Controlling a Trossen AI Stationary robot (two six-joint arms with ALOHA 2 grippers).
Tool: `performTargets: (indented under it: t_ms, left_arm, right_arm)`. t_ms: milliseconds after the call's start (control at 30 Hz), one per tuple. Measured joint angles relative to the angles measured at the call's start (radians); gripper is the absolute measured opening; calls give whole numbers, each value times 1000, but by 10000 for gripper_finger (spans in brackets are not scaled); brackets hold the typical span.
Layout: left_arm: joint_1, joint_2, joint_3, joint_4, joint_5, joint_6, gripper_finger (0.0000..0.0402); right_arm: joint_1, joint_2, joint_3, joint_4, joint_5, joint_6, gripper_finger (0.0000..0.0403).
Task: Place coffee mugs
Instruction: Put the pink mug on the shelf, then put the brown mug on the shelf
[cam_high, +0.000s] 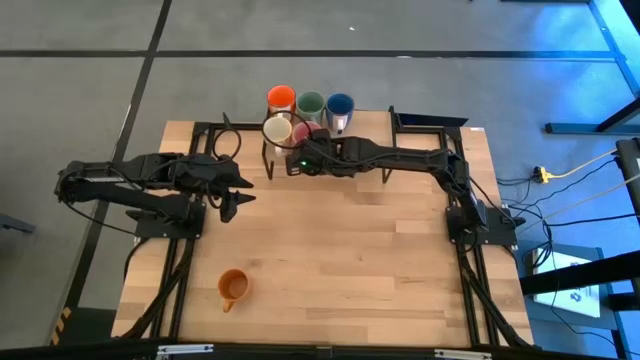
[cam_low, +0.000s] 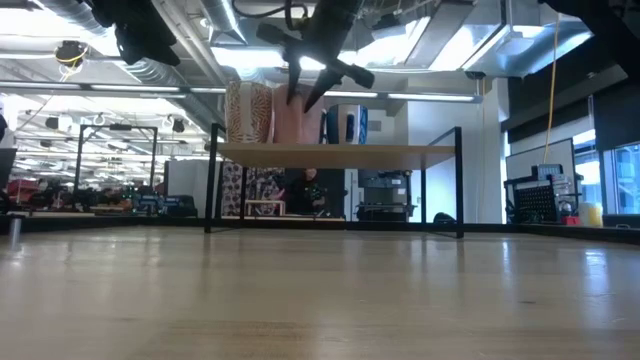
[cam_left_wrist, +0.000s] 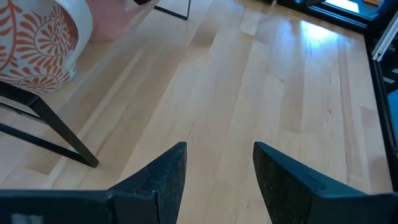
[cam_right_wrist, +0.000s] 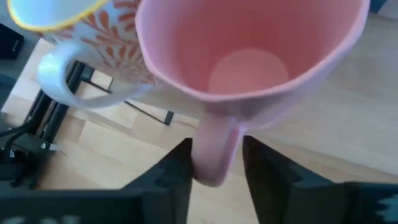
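Observation:
The pink mug (cam_right_wrist: 249, 68) stands at the table's far edge beside the cream-white, orange-patterned mug (cam_high: 277, 130), which sits on a wooden shelf with thin black legs. My right gripper (cam_right_wrist: 216, 155) is opening at the pink mug (cam_high: 311, 131). Behind them in a row are the red-orange mug (cam_high: 281, 98), the green mug (cam_high: 311, 104) and the dark blue mug (cam_high: 340, 105). The orange mug (cam_high: 233, 287) rests on the table near its near edge. My left gripper (cam_high: 233, 196) hangs open over bare wood left of centre, touching nothing. My right gripper has the pink mug's handle (cam_right_wrist: 214, 140) between its two fingers (cam_right_wrist: 174, 171), one on each side of the loop. It comes slanting down from the table's right. The mug's mouth faces up. I cannot tell whether its base rests on the shelf.
A black frame (cam_high: 430, 122) runs along the far edge and down both sides of the table. Bare wood (cam_high: 350, 250) stretches across the middle and the right. In the low view the mugs (cam_low: 290, 115) show against a room with desks and shelving.

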Motion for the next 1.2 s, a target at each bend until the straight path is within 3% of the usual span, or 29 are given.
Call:
performTargets:
  t_ms: [300, 500, 800, 867, 1100, 1200]
  left_arm:
    - [0, 0, 0, 0, 0, 0, 180]
    - [0, 0, 0, 0, 0, -1, 180]
    - [0, -1, 0, -3, 17, 18, 180]
    - [0, -1, 0, -6, 59, 32, 180]
    - [-58, -1, 0, -32, 381, 11, 180]
    - [-154, 9, 0, -65, 392, -29, 180]
  right_arm:
    - [-8, 0, 0, 48, 33, -62, 189]
    - [-11, -7, -2, 50, 95, -173, 193]
    - [30, -14, 53, -23, 13, -295, 194]
    - [66, -22, 77, -60, 13, -323, 194]
    - [285, -51, 93, -97, 20, -336, 194]
    - [389, -48, 50, -25, 46, -326, 194]
